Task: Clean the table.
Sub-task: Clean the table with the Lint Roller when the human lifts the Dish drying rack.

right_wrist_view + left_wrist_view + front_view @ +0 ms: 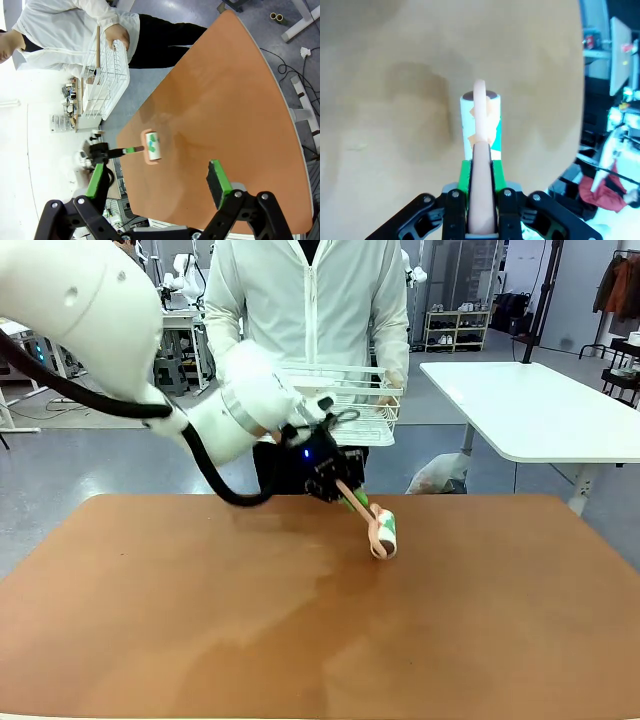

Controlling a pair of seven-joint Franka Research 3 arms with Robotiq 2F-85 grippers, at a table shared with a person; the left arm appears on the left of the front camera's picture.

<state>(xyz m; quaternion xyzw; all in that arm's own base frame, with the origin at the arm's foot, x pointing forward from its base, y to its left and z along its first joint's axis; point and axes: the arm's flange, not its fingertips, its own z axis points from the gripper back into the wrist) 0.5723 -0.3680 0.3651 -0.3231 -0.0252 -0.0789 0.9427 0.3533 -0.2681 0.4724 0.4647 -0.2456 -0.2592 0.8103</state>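
Fingers (465, 175) on my left arm are pressed in on the peach handle of a lint roller (480, 120), the green pads pinching it from both sides. The handle runs straight out from between them to the roller's drum, which is white with green and peach shapes. From the front the drum lies on the reddish-brown desk (150, 620), tilted down from my grip, near the far edge and a little right of the middle. The desk top spreads wide below both my arms, and a darker, blotchy patch (270, 640) runs through its middle.

My right fingers (219, 182) are spread wide with nothing between them, held above the desk and well apart from the roller.

Across the desk a person in a white jacket (310, 300) stands holding a white wire rack (380, 420), one hand (119, 36) on its rim. A white-topped table (540, 410) stands behind, to the right.
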